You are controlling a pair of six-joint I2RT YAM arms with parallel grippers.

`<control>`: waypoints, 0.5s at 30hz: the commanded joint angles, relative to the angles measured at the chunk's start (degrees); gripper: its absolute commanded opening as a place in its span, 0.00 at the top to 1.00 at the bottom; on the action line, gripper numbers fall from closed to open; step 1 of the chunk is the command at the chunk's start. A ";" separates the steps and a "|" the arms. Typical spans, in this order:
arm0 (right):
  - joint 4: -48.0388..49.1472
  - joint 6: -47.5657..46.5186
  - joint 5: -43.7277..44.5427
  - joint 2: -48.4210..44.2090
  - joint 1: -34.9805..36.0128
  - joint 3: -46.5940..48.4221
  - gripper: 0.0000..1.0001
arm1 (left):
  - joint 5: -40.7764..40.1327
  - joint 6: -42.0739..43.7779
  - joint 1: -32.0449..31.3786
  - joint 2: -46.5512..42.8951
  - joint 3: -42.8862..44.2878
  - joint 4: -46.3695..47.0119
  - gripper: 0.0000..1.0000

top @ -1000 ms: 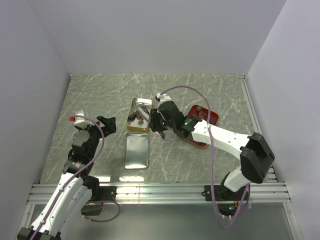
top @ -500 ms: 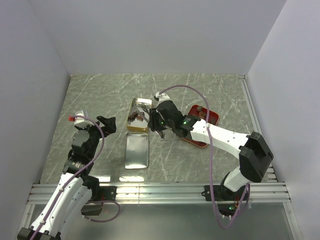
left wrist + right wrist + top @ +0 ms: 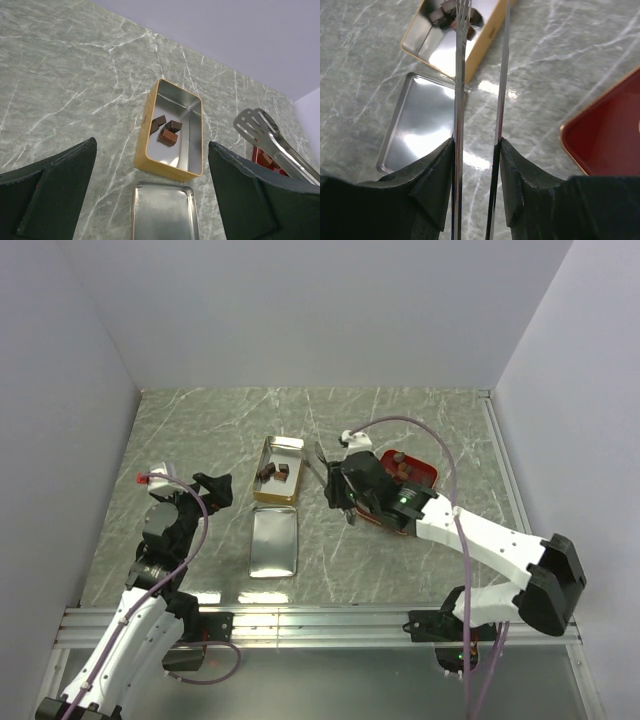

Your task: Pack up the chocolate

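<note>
We count four chocolate chunks (image 3: 168, 136) in the one gold tin (image 3: 167, 171). We make out at least two more on the single red tray (image 3: 428, 475), which is partly hidden, so we cannot total those. There is one loose silver lid (image 3: 273, 543), one pair of metal tongs (image 3: 270, 137), and two hands: the left hand (image 3: 214, 487) and the right hand (image 3: 477, 147).
</note>
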 commanded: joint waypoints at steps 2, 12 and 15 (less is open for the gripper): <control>-3.51 1.31 4.48 -6.39 -2.15 -3.93 0.53 | 1.15 -1.41 -0.19 -1.13 -0.59 2.12 0.01; -6.06 2.81 2.02 -20.55 -11.03 -15.97 0.52 | 0.71 -1.23 -0.19 -2.28 -0.50 1.41 0.01; -5.89 2.81 0.88 -21.52 -13.23 -17.64 0.52 | 0.88 -1.23 -0.19 -2.37 -0.59 1.50 0.01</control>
